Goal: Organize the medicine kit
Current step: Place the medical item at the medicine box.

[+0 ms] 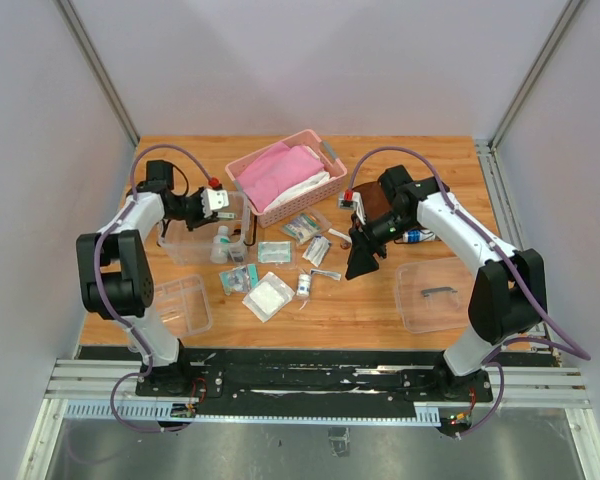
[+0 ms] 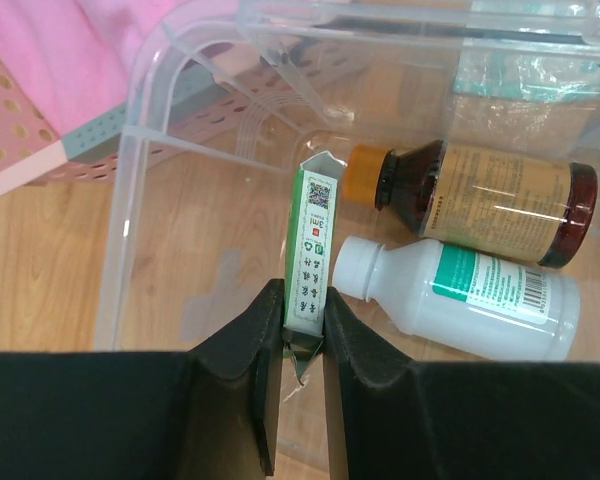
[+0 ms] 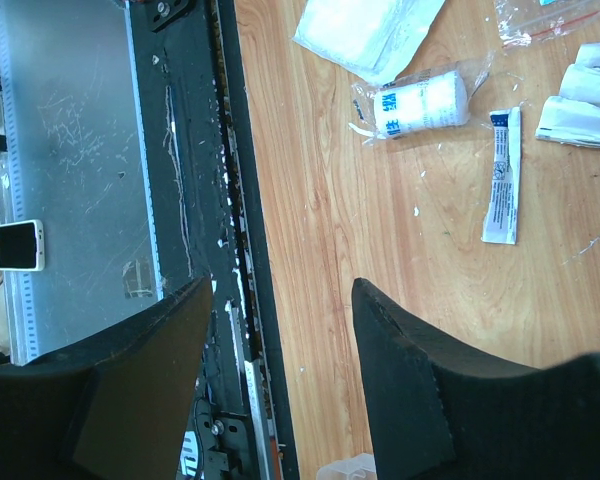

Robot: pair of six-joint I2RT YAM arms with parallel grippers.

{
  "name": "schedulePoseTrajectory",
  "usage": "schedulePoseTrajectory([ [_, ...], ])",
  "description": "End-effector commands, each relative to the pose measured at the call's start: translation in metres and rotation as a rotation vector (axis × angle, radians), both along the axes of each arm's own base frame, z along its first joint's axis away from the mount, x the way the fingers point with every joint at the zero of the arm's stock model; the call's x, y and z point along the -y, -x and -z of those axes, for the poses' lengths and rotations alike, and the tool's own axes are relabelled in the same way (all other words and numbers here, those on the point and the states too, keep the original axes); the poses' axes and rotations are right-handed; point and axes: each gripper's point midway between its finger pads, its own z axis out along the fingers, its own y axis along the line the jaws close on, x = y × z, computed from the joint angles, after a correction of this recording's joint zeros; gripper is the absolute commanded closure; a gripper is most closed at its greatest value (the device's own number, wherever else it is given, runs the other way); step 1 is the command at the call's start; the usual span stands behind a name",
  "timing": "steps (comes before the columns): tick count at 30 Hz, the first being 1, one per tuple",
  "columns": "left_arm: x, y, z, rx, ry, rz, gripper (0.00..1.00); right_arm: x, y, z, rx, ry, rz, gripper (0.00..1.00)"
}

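The medicine kit's clear box (image 1: 185,243) stands at the left. My left gripper (image 1: 222,208) reaches into it. In the left wrist view this gripper (image 2: 303,320) is shut on a small green and white carton (image 2: 313,235), which is held above the box floor. A brown bottle (image 2: 480,200) and a white bottle (image 2: 460,295) lie beside it. The divided clear tray (image 1: 183,305) sits at the front left. The lid with the dark handle (image 1: 435,293) lies at the front right. My right gripper (image 1: 362,262) is open and empty above the table (image 3: 280,290).
The pink basket (image 1: 285,175) with pink cloth stands behind the box. Loose packets (image 1: 273,252), a white pad (image 1: 268,296) and a gauze roll (image 3: 420,103) lie mid-table. A sachet (image 3: 500,175) lies by the roll. The table's front edge and black rail (image 3: 235,200) lie under the right gripper.
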Motion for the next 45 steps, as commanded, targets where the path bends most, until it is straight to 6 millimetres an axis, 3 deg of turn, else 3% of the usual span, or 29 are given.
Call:
schedulePoseTrajectory([
  [1, 0.01, -0.008, -0.002, 0.025, 0.018, 0.055, 0.77, 0.004, -0.002, 0.003, 0.001, -0.001, 0.005, 0.4],
  [14, 0.024, -0.021, 0.022, 0.005, -0.012, 0.09, 0.76, 0.005, -0.002, 0.008, -0.013, 0.013, 0.009, 0.41],
  [24, 0.02, -0.024, 0.036, -0.022, -0.029, 0.081, 0.65, 0.005, -0.003, 0.011, -0.023, 0.021, 0.011, 0.41],
  [32, 0.018, -0.03, 0.023, 0.008, -0.034, 0.055, 0.51, 0.005, -0.002, 0.013, -0.029, 0.022, 0.01, 0.41],
  [39, 0.016, -0.032, 0.008, 0.042, -0.038, 0.034, 0.46, 0.005, -0.002, 0.012, -0.032, 0.019, 0.007, 0.42],
  [45, 0.014, -0.021, -0.003, 0.051, -0.043, 0.008, 0.43, 0.005, -0.001, 0.012, -0.034, 0.016, 0.002, 0.42],
])
